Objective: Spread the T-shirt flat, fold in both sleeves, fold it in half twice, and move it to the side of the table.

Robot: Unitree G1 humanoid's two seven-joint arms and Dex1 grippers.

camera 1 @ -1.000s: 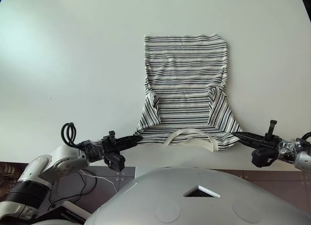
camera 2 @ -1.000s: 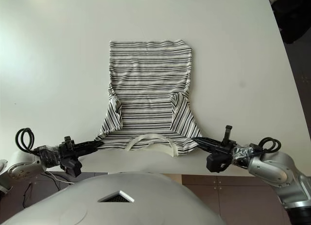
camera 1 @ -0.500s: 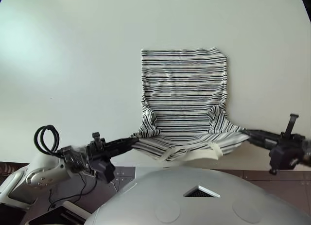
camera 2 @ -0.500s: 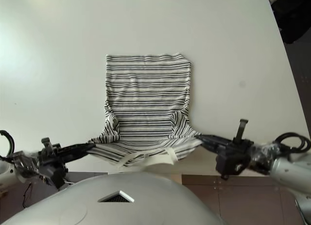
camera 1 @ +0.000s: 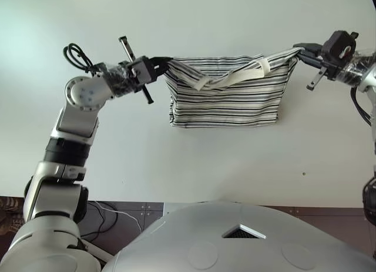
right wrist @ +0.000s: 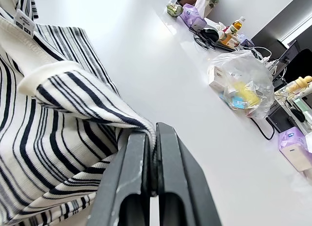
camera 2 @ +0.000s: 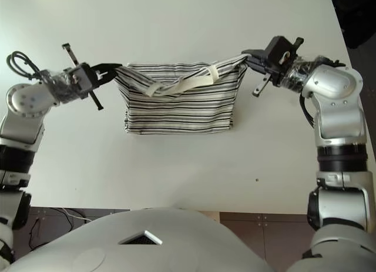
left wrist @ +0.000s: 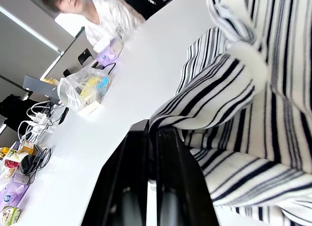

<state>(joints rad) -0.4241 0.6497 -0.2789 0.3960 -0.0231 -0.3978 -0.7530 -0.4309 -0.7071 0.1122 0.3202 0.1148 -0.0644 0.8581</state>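
The glossy white table (camera 1: 176, 166) also bears a crinkled clear plastic bag (right wrist: 241, 82). Both arms stretch forward; the left gripper (camera 1: 166, 60) and right gripper (camera 1: 297, 49) each pinch a corner of the black-and-white striped cotton T-shirt (camera 1: 226, 98), doubled over mid-table

This is looking like an office or lab: a long white table (right wrist: 161, 65) is carrying a plastic bag (right wrist: 241, 82), tissue boxes (right wrist: 294, 144), bottles (right wrist: 235, 25) and tangled cables (right wrist: 207, 36).
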